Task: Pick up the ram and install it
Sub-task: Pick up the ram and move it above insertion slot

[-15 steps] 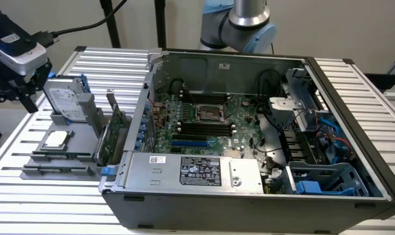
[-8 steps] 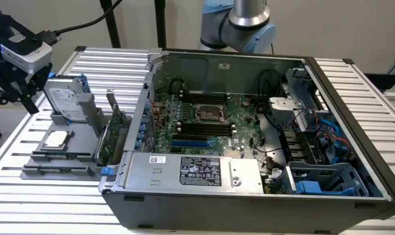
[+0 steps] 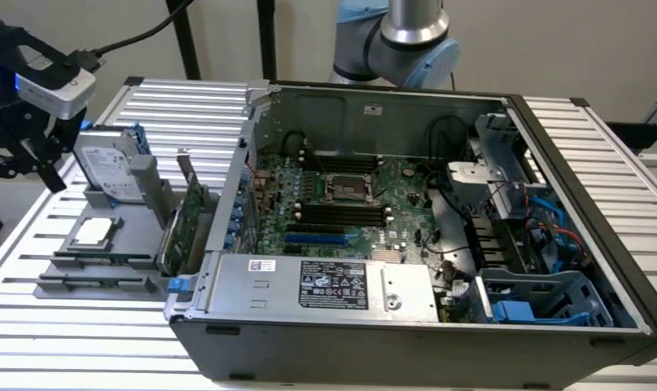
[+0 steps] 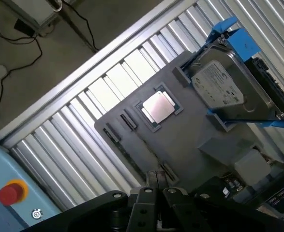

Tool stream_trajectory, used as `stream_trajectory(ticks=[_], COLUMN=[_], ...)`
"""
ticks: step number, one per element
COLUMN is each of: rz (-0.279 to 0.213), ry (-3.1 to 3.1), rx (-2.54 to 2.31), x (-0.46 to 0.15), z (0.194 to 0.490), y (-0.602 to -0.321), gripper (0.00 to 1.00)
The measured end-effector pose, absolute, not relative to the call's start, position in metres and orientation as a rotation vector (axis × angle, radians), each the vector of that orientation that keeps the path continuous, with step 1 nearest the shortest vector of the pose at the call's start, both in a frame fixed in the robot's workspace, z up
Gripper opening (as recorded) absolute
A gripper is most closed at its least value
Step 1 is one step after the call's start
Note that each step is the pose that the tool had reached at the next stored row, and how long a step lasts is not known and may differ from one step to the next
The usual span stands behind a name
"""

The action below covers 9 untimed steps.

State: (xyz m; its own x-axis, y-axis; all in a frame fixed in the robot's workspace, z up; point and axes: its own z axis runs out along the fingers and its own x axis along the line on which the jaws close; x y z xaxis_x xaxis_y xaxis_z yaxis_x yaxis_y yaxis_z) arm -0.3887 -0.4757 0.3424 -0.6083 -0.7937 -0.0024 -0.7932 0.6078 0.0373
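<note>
Gripper hangs over the ext. view's left end of the slatted table, above the gray tray and well apart from the PC case. In the wrist view its tips sit close together, narrow, well over the tray by a slot block. It looks closed, but I can't tell if sth thin is pinched there.

Ram: on the tray. The tray's narrow slot blocks hold thin sticks, and the black slots mid-mobo are too dark to read.

On the tray:
- CPU lies flat in its square nest.
- HDD w/ blue rails stands upright at the tray's far end.
- Green card stands on edge betw. tray and case.

The case lies open w/ the mobo facing up. PSU runs along the near wall.
</note>
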Motion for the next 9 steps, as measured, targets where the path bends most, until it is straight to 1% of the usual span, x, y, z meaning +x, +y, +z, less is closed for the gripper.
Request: stream_trajectory(ticks=[9], rz=[-0.052], ry=[-2.68], rx=[1.606], x=[-0.3887], z=[0.3332], y=[-0.4757], gripper=[0.0])
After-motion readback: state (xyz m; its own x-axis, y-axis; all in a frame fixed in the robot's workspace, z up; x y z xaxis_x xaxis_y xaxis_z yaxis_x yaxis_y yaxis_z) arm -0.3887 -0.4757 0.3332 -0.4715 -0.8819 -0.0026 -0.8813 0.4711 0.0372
